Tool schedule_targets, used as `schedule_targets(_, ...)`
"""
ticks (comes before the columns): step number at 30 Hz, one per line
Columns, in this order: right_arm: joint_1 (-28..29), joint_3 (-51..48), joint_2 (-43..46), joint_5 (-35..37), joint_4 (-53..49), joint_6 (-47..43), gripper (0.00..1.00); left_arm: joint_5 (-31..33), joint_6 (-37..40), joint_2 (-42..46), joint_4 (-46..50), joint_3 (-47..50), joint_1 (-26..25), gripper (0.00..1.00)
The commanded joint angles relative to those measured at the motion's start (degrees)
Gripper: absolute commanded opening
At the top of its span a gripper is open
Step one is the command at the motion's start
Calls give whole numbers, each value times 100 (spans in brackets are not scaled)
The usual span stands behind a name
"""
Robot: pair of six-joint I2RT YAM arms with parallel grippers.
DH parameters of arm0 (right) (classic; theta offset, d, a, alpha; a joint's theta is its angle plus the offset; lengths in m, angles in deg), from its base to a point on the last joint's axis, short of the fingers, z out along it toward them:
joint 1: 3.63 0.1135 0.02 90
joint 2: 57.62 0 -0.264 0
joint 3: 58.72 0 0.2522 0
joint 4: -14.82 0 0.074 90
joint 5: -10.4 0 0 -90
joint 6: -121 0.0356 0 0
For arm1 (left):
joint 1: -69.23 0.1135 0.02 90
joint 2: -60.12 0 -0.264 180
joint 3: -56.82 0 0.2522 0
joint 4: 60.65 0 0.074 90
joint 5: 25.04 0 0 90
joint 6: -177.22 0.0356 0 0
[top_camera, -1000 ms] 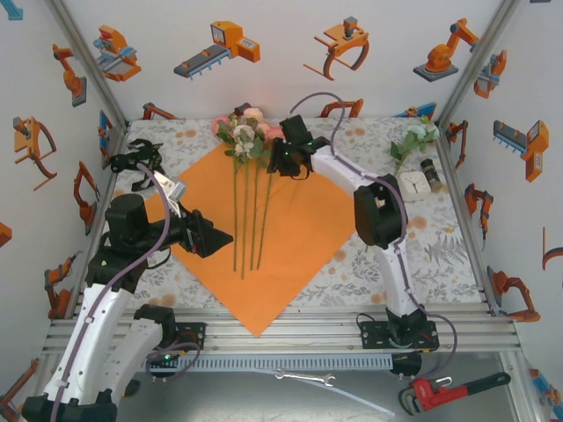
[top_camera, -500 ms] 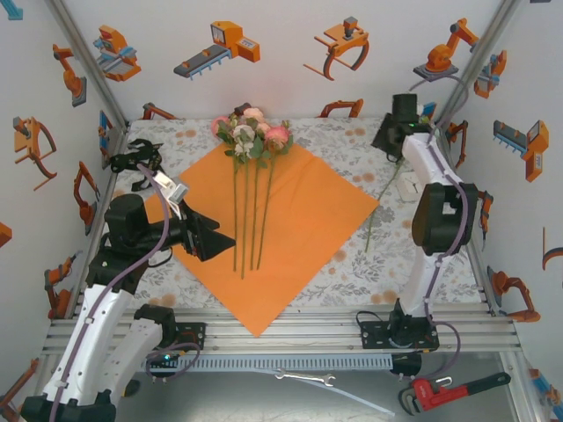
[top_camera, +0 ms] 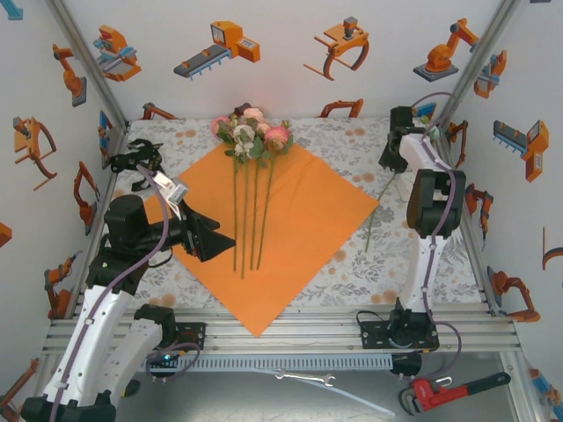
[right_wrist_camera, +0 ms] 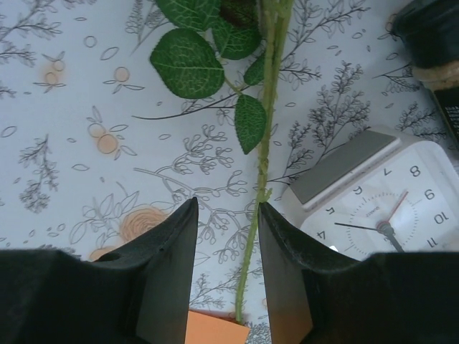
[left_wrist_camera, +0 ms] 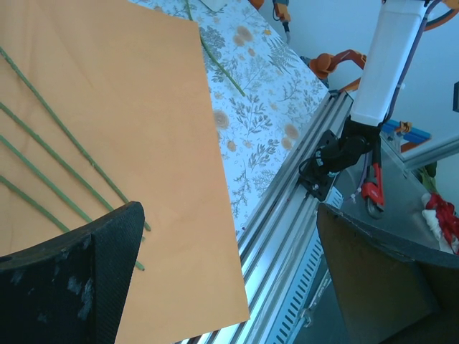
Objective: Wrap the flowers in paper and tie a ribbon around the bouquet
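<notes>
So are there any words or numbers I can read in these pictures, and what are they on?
"4", "5", "7", "8", "9", "10", "11": on the dial of the white clock, seen from the right wrist.
Other numerals on that dial: too unclear to read.
Small word on the dial: too small to read.
Label on the dark bottle: print too blurred to read.

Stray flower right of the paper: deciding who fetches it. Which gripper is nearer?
Right. The right gripper straddles the stem of the stray flower; the left gripper hovers at the left edge of the paper.
</notes>
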Motion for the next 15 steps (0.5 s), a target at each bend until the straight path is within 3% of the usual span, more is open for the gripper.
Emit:
schedule_targets(1,-10,238,-144,345,-218,66,40,-14,37,43,-16,9,-28,97)
schedule_targets(11,-162,559,-543,48,-437,125,40,26,64,61,26,1,-26,97)
schedule_targets(15,-229,686,-670,-197,-488,136,35,57,72,68,48,-8,-29,97)
